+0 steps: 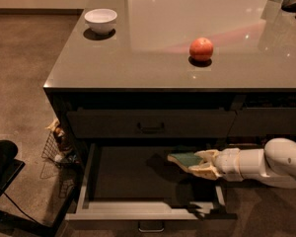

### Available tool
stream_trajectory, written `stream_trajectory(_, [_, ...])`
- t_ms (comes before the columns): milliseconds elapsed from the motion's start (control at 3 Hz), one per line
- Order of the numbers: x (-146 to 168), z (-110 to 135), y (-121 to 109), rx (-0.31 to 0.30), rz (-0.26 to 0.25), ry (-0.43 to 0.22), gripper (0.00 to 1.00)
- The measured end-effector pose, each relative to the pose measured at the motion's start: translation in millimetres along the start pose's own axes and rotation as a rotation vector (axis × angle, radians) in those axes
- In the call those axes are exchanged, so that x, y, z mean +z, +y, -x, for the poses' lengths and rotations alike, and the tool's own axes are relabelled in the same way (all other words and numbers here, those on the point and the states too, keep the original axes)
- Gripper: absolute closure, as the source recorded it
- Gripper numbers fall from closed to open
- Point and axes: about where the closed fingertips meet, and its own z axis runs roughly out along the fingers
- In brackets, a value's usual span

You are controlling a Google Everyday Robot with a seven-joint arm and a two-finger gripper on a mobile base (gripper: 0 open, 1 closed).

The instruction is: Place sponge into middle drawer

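The middle drawer point(84, 186) stands pulled open below the counter, with pale grey sides, a grey front rim and a dark floor. My gripper point(200, 163) reaches in from the right over the right half of the drawer and is shut on the sponge point(183, 158), whose green top faces up with pale foam beneath. The sponge hangs a little above the drawer floor, inside the drawer's outline.
A white bowl point(100, 19) and a red-orange fruit point(201, 49) sit on the grey countertop point(138, 58). A closed dark drawer front point(150, 124) is above the open one. A wire basket point(56, 147) stands at the cabinet's left; a dark object point(0, 167) is at far left.
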Motion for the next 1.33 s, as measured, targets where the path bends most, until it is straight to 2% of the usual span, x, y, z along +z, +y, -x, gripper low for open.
stream_trajectory(333, [42.6,-57.2,-18.6,0.028,0.058,-0.002,1.00])
stream_trajectory(667, [57.7,-74.3,-14.8,0.061,0.080,-0.009,0.82])
stream_trajectory(1333, [59.1,-70.8,-13.0,0.056,0.085,-0.009,0.36])
